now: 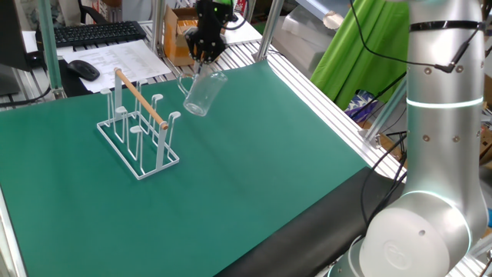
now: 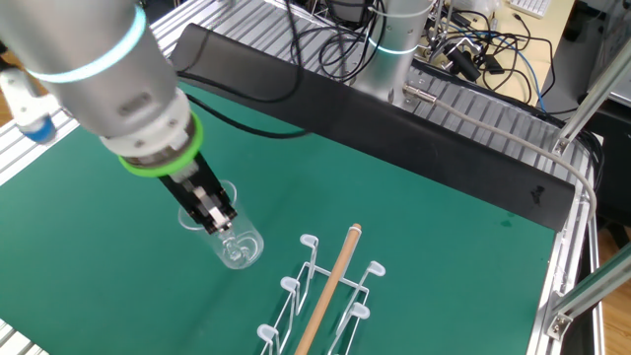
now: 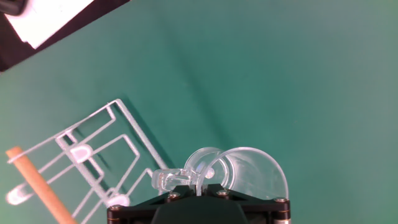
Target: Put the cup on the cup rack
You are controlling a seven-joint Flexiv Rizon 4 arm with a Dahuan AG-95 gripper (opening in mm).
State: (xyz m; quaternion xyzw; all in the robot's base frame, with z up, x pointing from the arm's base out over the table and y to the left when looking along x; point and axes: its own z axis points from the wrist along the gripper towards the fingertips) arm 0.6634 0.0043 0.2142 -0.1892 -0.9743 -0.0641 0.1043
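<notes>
Green mat covers table; aluminium frame, cables around.

The black gripper fills the bottom edge, its fingers closed on the rim of the clear cup, whose handle juts left. The cup hangs above the green counter. At lower left stands the white wire cup rack with its wooden rod, near the cup but apart from it.
</notes>
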